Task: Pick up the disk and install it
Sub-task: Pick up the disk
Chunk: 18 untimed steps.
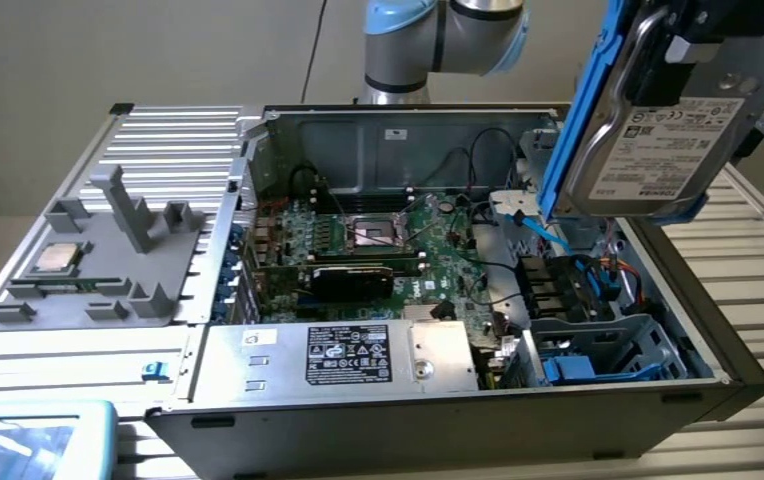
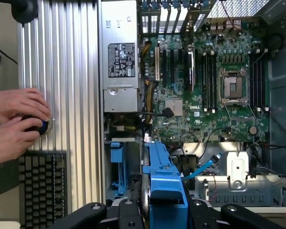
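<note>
- With the claw closed on it, holds the disk aloft and upright, pinched across its two flat faces, label face showing in the exterior view.
- Hangs directly under the claw, clear of the open computer case beneath, touching nothing but the claw.
- In the wrist view, sits edge-on between the claw's two sides, with the drive cage below and just beyond the claw's tip and the motherboard farther out.
- Probably handles as a dense, rigid block: metal body, heavy for its size, no give.
- Likely slick on the plastic rails, which may flex a little under a hard squeeze; calls for firm, even pressure on the two flat faces.
- Best taken by the label face and the underside, as here.
- Should be treated as shock-sensitive: no knocks against the cage walls, no drops, and care around the loose blue cable below the claw.
</note>
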{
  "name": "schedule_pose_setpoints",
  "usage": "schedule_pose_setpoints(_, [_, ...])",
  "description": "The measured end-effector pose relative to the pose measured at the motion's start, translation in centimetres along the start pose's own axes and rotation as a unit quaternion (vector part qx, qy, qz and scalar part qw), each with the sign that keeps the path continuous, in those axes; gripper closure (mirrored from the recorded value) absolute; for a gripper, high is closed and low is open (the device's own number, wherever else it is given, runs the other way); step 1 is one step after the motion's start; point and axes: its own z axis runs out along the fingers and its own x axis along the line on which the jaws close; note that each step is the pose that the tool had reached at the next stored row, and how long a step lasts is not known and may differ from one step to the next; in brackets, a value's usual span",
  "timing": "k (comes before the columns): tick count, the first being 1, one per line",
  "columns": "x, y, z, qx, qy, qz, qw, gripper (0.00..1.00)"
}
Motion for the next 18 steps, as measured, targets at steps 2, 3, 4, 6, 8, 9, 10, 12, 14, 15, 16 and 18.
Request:
schedule_pose_setpoints(2, [0.3, -0.21, 0.01, 0.0000, 0.0001, 0.000, 1.0000, 0.63])
schedule_pose_setpoints(3, [0.4, -0.29, 0.01, 0.0000, 0.0002, 0.000, 1.0000, 0.63])
schedule_pose_setpoints(4, [0.6, -0.37, 0.01, 0.0000, 0.0002, 0.000, 1.0000, 0.63])
schedule_pose_setpoints(6, [0.9, -0.53, 0.02, 0.0000, 0.0002, 0.000, 1.0000, 0.63])
schedule_pose_setpoints(8, [1.1, -0.67, 0.03, 0.0000, 0.0003, 0.000, 1.0000, 0.63])
schedule_pose_setpoints(9, [1.3, -0.75, 0.04, 0.0000, 0.0003, 0.000, 1.0000, 0.63])
schedule_pose_setpoints(10, [1.4, -0.81, 0.06, 0.0000, 0.0002, 0.000, 1.0000, 0.63])
schedule_pose_setpoints(12, [1.7, -0.94, 0.09, 0.0000, 0.0003, 0.000, 1.0000, 0.63])
schedule_pose_setpoints(14, [1.9, -1.03, 0.14, 0.0000, 0.0002, 0.000, 1.0000, 0.63])
schedule_pose_setpoints(15, [2.0, -1.06, 0.19, 0.0000, 0.0003, 0.000, 1.0000, 0.63])
schedule_pose_setpoints(16, [2.1, -1.06, 0.25, 0.0000, 0.0002, 0.001, 1.0000, 0.63])
schedule_pose_setpoints(18, [2.2, -1.09, 0.37, 0.0000, 0.0003, 0.001, 1.0000, 0.63])
